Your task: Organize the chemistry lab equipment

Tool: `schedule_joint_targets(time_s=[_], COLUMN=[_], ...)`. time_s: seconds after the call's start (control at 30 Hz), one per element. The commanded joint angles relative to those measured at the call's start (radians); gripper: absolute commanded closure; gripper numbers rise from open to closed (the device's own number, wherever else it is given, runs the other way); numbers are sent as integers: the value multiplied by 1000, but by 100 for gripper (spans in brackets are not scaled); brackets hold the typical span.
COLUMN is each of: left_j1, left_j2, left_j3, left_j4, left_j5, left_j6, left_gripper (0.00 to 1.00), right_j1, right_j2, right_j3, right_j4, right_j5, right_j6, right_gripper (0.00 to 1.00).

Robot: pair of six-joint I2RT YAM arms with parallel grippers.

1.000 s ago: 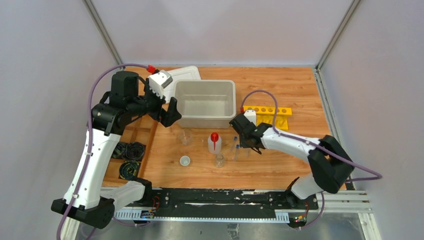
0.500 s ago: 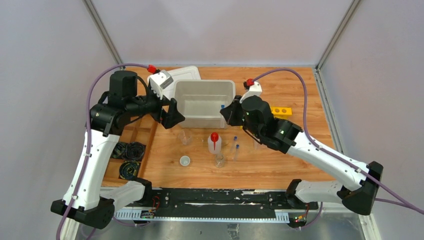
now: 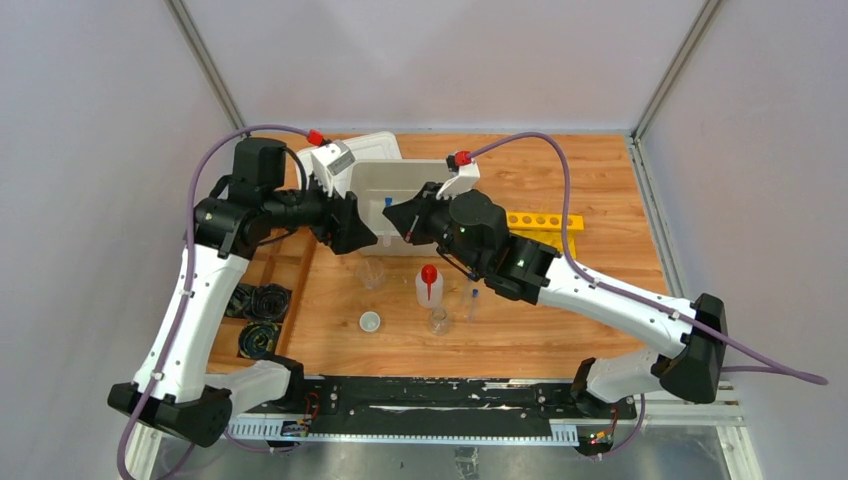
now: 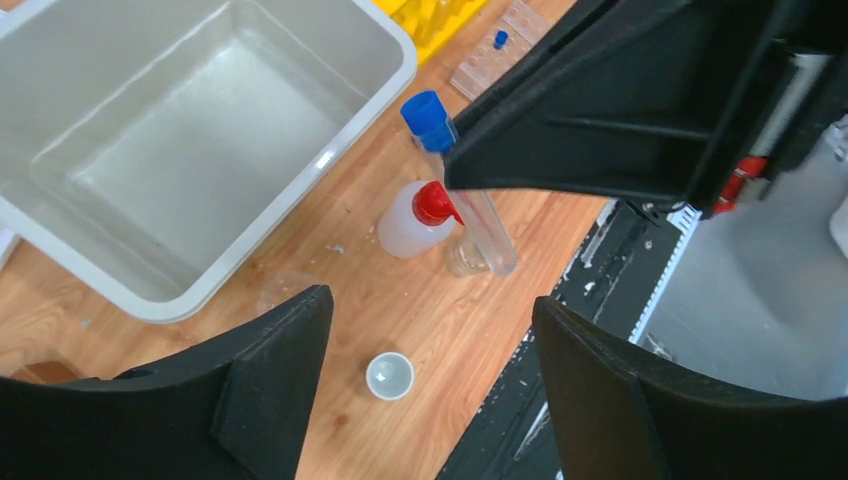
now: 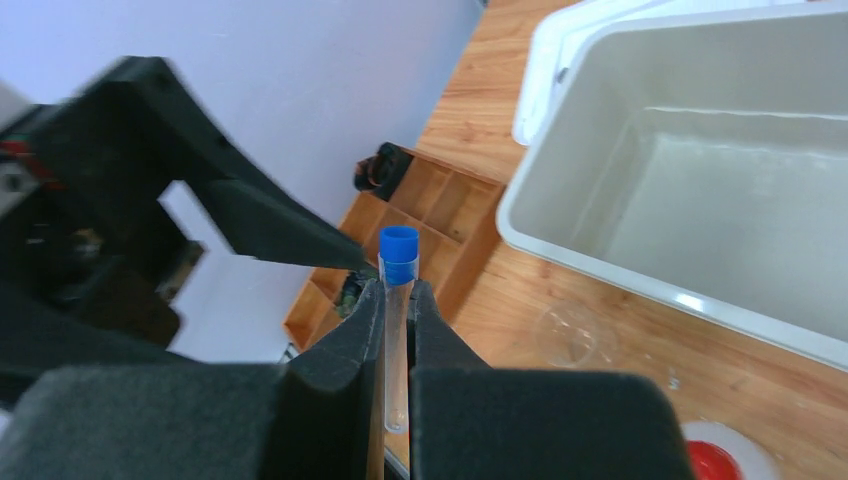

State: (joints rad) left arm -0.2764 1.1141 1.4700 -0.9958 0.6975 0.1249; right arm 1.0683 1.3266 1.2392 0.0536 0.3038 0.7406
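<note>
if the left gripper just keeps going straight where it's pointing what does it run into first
Most likely the blue-capped test tube pinched in the right gripper: it sits in line ahead of the open left gripper. Depth is unclear, so the right gripper's fingers might touch first.

test tube (image 5: 399, 245): blue-capped, clamped in right pincer (image 5: 397, 300) | squeeze bottle (image 3: 428, 286): upright

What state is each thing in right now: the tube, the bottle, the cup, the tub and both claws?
Right gripper: shut on the test tube.
Test tube: blue cap on, held off the table.
Left gripper: open, holding nothing.
White bin: open, empty.
Squeeze bottle: upright, red cap on.
Small white cup: upright, empty.
</note>
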Motion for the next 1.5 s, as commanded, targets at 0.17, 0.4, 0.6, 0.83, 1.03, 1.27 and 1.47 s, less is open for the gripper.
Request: schedule_joint_targets(time_s=[0.17,0.4,0.6,0.83,1.03,1.27,1.47], left_j1=[2,2,2,2,2,0,0], left_j2=[61,62,59,42,-6,-50,-57], left_j3=[-13,-26,-41,-51,-57,-83,-88], left_j4=[3,3,3,3,3,3,4], left_j5=[118,142,161,143,104,81,88], left_j6=[-30,-25,-22,-2,78,147,148], left_gripper=[35,55,75,98,100,100,100], right_j1=[45,52,57,58,9,-37,-37], right_j2=[48,71,73,73,140,178,184], right_j3=[70,74,69,76,283,375,431], right_j4=[151,180,193,160,-220,-353,-391], right_j5=[-19,-16,16,38,-69,-287,-340], right_j6=[40,52,49,30,8,-15,-54], right_gripper=[100,100,100,75,44,50,52])
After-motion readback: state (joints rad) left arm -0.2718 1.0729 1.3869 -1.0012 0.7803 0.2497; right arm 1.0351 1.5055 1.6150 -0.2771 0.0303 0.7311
